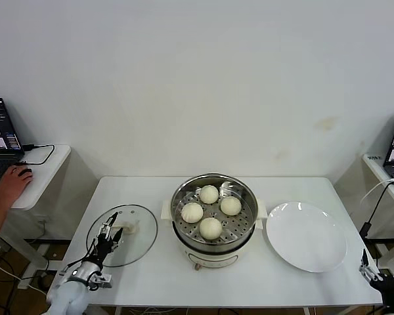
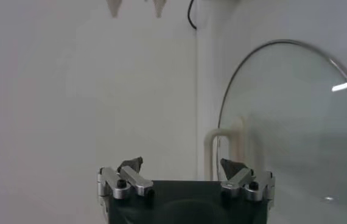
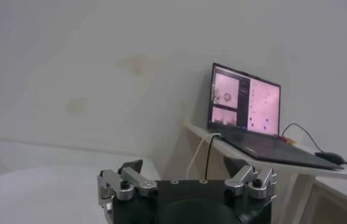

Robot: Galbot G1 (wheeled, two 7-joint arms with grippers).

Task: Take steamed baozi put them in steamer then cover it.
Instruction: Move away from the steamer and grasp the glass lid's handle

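Observation:
Several off-white baozi (image 1: 210,228) sit on the perforated tray inside the shiny steamer (image 1: 184,197) at the table's middle. The steamer stands uncovered. A round glass lid (image 1: 139,226) with a white handle lies flat on the table to its left; it also shows in the left wrist view (image 2: 295,128). My left gripper (image 1: 109,234) is open, hovering over the lid, close to the handle (image 2: 222,143). My right gripper (image 1: 373,272) is open and empty, low off the table's front right corner.
An empty white plate (image 1: 306,236) lies right of the steamer. Side desks with laptops (image 1: 0,131) stand at both sides; a person's hand (image 1: 13,186) rests on the left desk. The table's front edge is near both grippers.

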